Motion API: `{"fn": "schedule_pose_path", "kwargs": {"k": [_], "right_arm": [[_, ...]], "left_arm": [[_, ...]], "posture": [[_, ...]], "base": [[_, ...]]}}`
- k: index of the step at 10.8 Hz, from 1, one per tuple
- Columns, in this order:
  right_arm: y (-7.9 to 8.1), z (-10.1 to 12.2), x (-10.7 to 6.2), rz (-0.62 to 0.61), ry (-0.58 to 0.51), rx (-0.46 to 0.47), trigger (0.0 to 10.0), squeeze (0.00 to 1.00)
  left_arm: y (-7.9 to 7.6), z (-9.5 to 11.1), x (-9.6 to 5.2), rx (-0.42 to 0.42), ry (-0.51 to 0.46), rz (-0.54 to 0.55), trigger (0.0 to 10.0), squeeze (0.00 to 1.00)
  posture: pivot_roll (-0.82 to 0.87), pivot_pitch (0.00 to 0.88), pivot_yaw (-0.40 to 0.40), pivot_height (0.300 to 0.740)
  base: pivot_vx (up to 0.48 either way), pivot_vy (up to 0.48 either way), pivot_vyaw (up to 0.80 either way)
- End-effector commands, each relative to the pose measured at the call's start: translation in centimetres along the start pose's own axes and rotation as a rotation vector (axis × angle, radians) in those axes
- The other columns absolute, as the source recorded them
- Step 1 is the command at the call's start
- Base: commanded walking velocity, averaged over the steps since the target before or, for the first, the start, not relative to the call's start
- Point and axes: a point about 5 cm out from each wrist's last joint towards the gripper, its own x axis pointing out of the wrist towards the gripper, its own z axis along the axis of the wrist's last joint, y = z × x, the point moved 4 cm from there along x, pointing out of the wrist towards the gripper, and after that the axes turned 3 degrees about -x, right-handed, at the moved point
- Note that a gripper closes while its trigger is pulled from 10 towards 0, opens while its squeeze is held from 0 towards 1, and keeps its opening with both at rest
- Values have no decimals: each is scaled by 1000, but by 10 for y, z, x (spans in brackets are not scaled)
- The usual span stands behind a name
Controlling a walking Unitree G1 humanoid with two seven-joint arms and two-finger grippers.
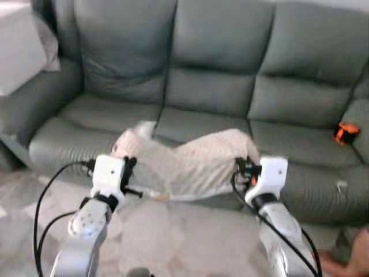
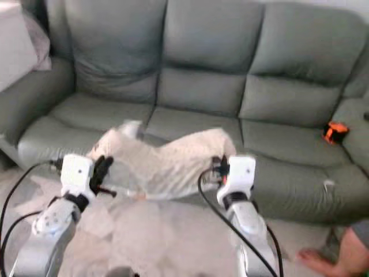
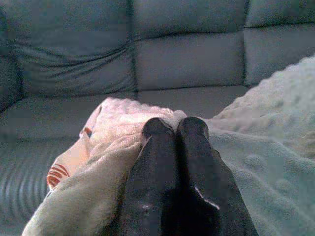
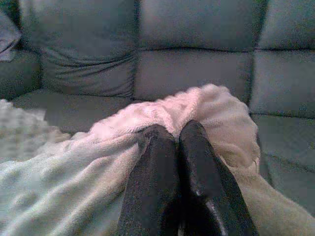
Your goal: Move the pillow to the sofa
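I had the pillow (image 1: 184,161) pinched at both ends: the left gripper (image 1: 128,173) with its fingers (image 3: 157,162) closed tight on the cream fabric at nine o'clock, the right gripper (image 1: 245,170) clamped the same way at three. The pillow hung between them over the front edge of the sofa (image 1: 230,75), sagging but still clear of the middle seat cushion. I judged the carry nearly finished; lowering and letting go were left. The sofa was grey-green leather, a small orange object (image 1: 346,133) on its seat at three o'clock. Pale tiled floor (image 1: 173,236) lay below, a person's foot (image 2: 314,261) at five.
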Motion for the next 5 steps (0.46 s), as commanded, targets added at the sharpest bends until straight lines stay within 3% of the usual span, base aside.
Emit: {"fn": "schedule_pose_path", "kwargs": {"k": [1,3,5], "right_arm": [[-12,7,-1,-32,-23,-14,10000,0],[-12,8,0,-32,-24,-14,10000,0],[-12,8,1,-32,-22,-16,10000,0]], "left_arm": [[-12,11,4,-6,-42,-41,10000,0],[-13,11,4,-5,-41,-45,10000,0],[-13,11,5,-5,-43,-47,10000,0]], "posture": [[-23,0,-29,740],[-24,0,-29,740],[-25,0,-28,740]], "base": [[289,0,0],[292,0,0],[292,0,-800]]}}
